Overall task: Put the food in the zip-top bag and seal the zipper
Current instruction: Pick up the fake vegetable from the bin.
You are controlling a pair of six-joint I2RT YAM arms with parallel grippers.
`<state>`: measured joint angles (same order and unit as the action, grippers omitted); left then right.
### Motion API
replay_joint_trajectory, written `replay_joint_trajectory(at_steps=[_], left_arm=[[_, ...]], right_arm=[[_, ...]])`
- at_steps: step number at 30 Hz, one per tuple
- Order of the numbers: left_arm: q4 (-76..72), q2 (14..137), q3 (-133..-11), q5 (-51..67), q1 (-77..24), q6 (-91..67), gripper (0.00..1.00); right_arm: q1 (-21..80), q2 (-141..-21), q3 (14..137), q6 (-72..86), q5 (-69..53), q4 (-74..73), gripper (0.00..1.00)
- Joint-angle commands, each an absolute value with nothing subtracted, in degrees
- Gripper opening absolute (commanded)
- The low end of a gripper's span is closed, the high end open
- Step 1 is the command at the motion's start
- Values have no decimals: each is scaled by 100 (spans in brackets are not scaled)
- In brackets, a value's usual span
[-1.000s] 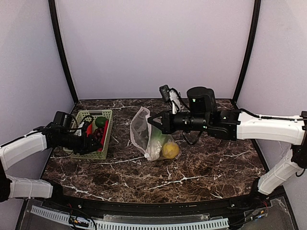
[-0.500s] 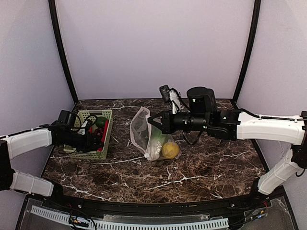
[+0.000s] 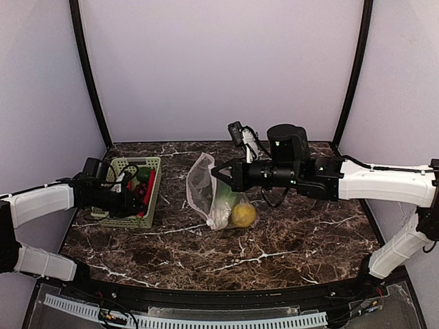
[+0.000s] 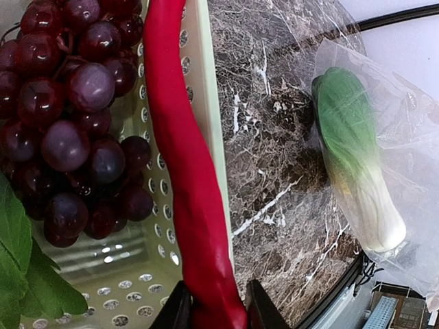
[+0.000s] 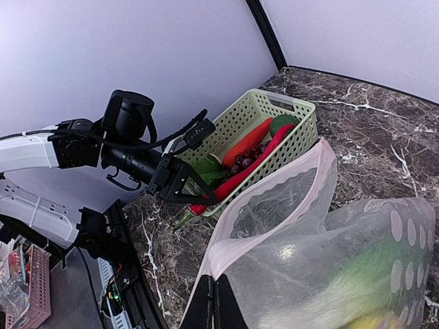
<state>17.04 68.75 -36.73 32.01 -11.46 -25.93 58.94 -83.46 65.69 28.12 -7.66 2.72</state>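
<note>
Left end effector [image 4: 215, 310] pinches red chili [image 4: 180, 157]; right end effector [image 5: 214, 301] grips dotted bag [image 5: 329, 267].

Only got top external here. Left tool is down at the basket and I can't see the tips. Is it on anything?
Observer: Yes. In the left wrist view, the left tool is shut on one end of a red chili pepper lying along the basket wall.
Operator: Right tool?
Observer: In the right wrist view, the right tool pinches the zip-top bag at its mouth edge, with the mouth open.
Operator: Anything else in the basket?
Observer: The left wrist view shows a bunch of dark grapes beside the chili, plus a green leaf.
</note>
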Motion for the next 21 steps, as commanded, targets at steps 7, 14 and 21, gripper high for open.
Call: replay_joint_trajectory(at_steps=[7,14,21], left_arm=[[1962,6220,-3693,3006,-1122,-2671,20],[2320,5703,-3890,3021,-1128,-2658,19],[3313,5204,-4368,4278,-1281,-2723,18]], right_arm=[[5959,-8332,6737,2758,-653,343,0],[5955,-8318,6763,2712,-580,292,0],[5981,-8417,6842,2324,-355,187,0]])
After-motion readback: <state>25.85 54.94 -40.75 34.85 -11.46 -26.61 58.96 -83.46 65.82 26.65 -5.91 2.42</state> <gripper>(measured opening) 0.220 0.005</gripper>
